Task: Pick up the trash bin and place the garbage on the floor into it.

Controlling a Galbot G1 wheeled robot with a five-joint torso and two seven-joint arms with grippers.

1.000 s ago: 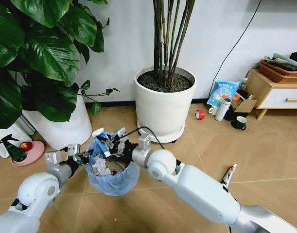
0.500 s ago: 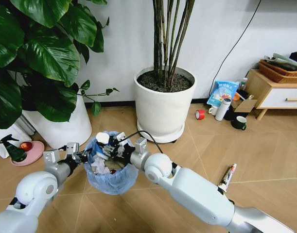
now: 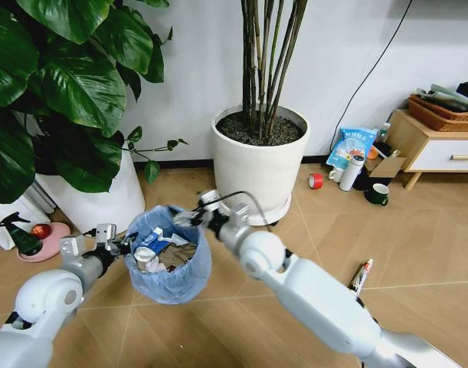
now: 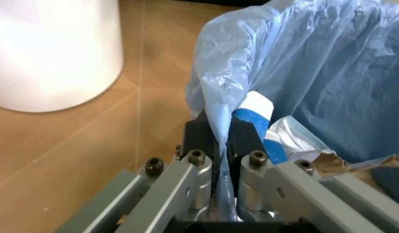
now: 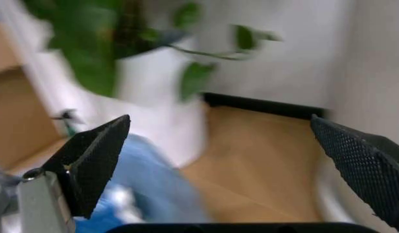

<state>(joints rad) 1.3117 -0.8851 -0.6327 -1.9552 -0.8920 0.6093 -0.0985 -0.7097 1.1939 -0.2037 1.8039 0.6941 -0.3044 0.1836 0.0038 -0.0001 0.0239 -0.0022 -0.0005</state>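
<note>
The trash bin (image 3: 171,277), lined with a light-blue bag, hangs just above the floor (image 3: 310,238). My left gripper (image 3: 123,247) is shut on its near-left rim; in the left wrist view the gripper (image 4: 221,141) pinches the bag's edge (image 4: 209,104). Garbage lies inside: a blue-white wrapper (image 3: 152,245) (image 4: 259,127) and crumpled paper (image 3: 178,255). My right gripper (image 3: 192,215) hovers at the bin's far-right rim, open and holding nothing (image 5: 219,121). A tube (image 3: 361,275) lies on the floor to the right.
A large white plant pot (image 3: 256,172) stands just behind the bin, another white pot (image 3: 103,201) at back left. A spray bottle (image 3: 18,234) and pink dish sit far left. A mug (image 3: 378,195), bottle (image 3: 354,172), red tape roll (image 3: 315,181) and wooden cabinet (image 3: 436,149) are at right.
My right gripper, which held a white and blue piece over the bin, has opened and drawn back to the far rim. The piece now lies in the bin. The bin shifted slightly left.
</note>
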